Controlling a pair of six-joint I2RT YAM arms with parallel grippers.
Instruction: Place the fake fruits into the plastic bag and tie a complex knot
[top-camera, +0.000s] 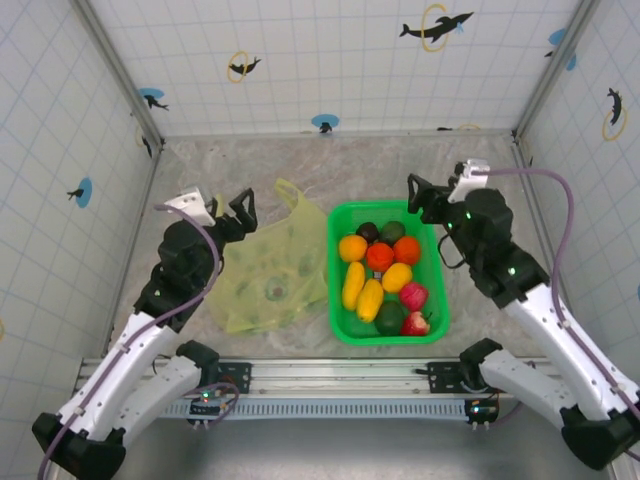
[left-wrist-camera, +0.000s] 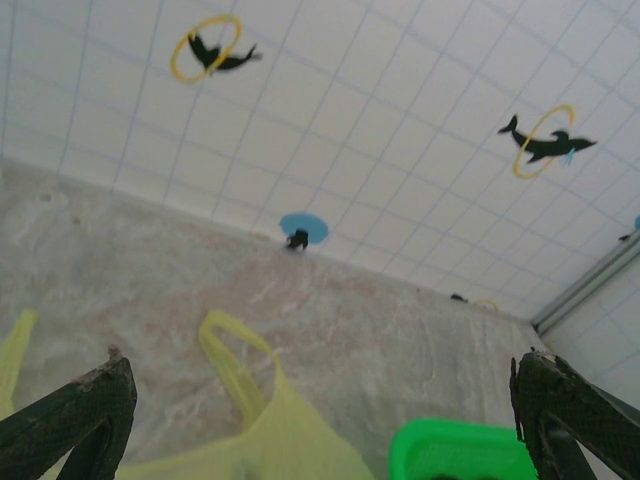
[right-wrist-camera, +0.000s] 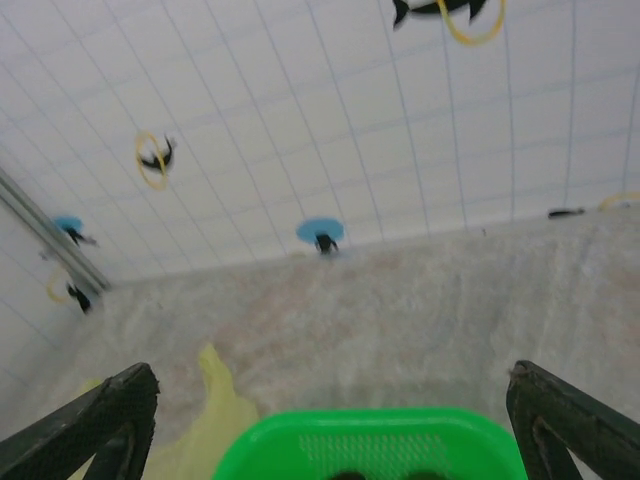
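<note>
Ahead of both my grippers, only a far strip of the grey marbled worktop (top-camera: 350, 165) lies bare up to the white tiled back wall (top-camera: 330, 60). Nearer the front edge, a bright green rectangular plastic basket (top-camera: 385, 205) heaped with glossy fake fruits (top-camera: 385, 275) stands by my right gripper (top-camera: 435, 195). A crumpled pale yellow-green plastic bag (top-camera: 275, 275) spreads beside it, near my left gripper (top-camera: 232, 208). The two seem to touch, leaving no lane between them. Tiled side walls (top-camera: 60, 150) close the left and right edges.

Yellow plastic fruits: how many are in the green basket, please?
3 yellow fruits: one by the green plastic basket's left wall, one beside it, one centre-right; others may be hidden.
</note>
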